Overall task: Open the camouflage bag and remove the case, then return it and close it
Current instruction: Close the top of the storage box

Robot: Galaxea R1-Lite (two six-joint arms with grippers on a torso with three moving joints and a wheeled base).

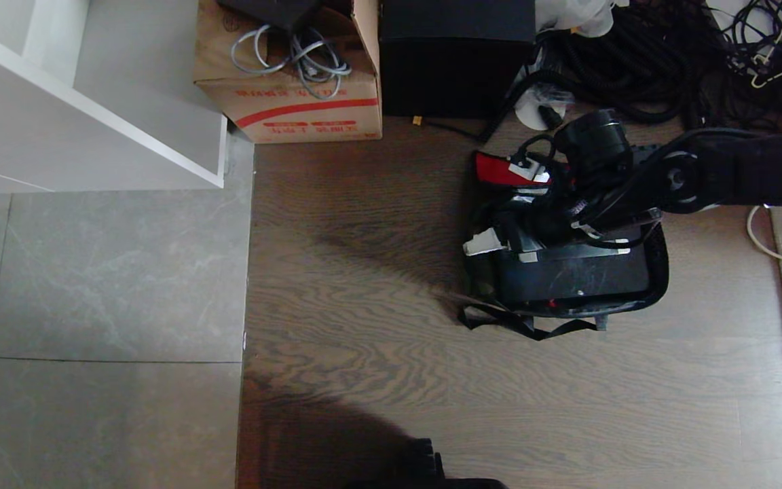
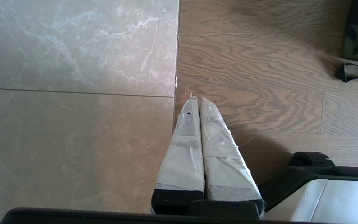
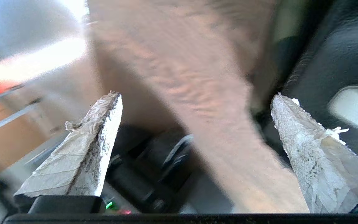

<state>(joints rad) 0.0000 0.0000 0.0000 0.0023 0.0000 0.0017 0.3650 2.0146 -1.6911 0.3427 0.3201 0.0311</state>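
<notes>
The right hand (image 3: 194, 102), fingers spread wide and empty, hovers over the flat black hard case (image 1: 571, 275) inside the open camouflage bag (image 1: 659, 268); the left hand (image 2: 199, 101) is closed, empty.

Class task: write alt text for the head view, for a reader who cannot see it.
The robot's right arm reaches in from the right over the open camouflage bag on a dark wood floor, where the black case lies inside. Behind stand a cardboard box holding grey cables and a tall black box.
</notes>
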